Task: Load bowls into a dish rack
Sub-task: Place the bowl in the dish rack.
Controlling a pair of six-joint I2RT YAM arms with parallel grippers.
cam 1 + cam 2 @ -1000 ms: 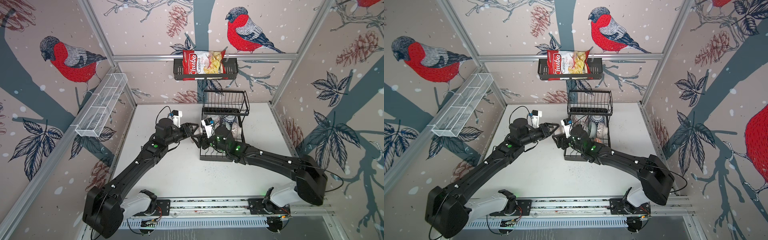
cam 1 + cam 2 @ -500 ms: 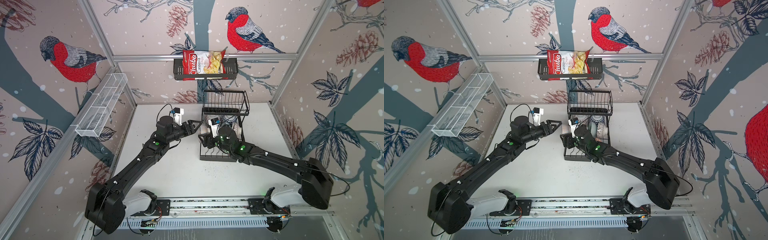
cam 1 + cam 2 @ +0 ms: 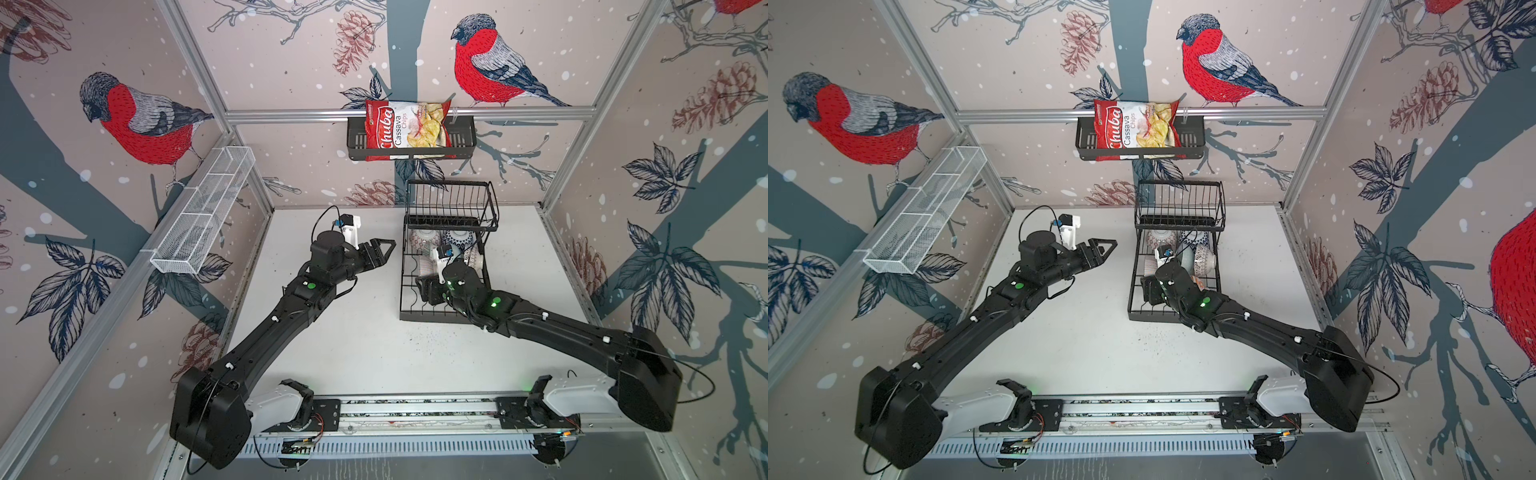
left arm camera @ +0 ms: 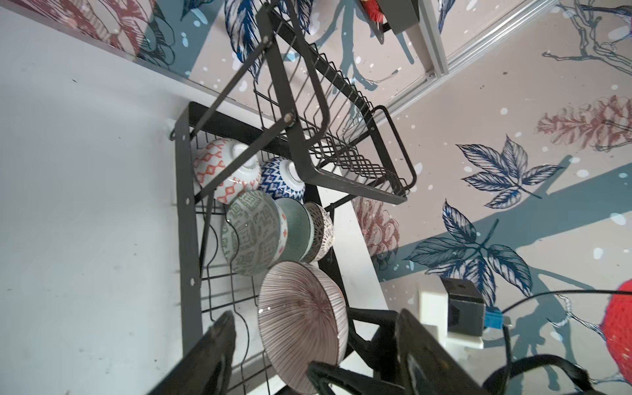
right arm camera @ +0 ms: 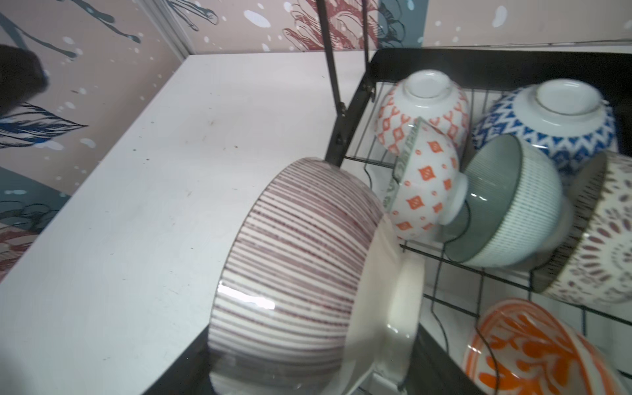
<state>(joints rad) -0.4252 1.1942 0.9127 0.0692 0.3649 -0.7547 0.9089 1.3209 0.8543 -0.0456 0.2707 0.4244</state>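
My left pincer (image 3: 384,251) hangs released above the speckled white table (image 3: 353,353). I cannot tell my right pincer's (image 3: 424,287) grip. Bullfinch wallpaper (image 3: 291,62) surrounds.

You see a black wire dish rack (image 4: 186,219), white tabletop (image 5: 136,239), maroon-striped bowl (image 5: 301,266), orange-diamond white bowl (image 5: 427,184), blue zigzag bowl (image 5: 547,133), grey-green ribbed bowl (image 5: 519,212), orange-swirl bowl (image 5: 533,352), red chips bag (image 3: 405,129).

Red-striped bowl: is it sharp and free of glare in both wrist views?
Right wrist view: the red-striped bowl is very close and looks soft, with a glare patch on its side. Left wrist view: it is crisp, with only small glints near the rim.
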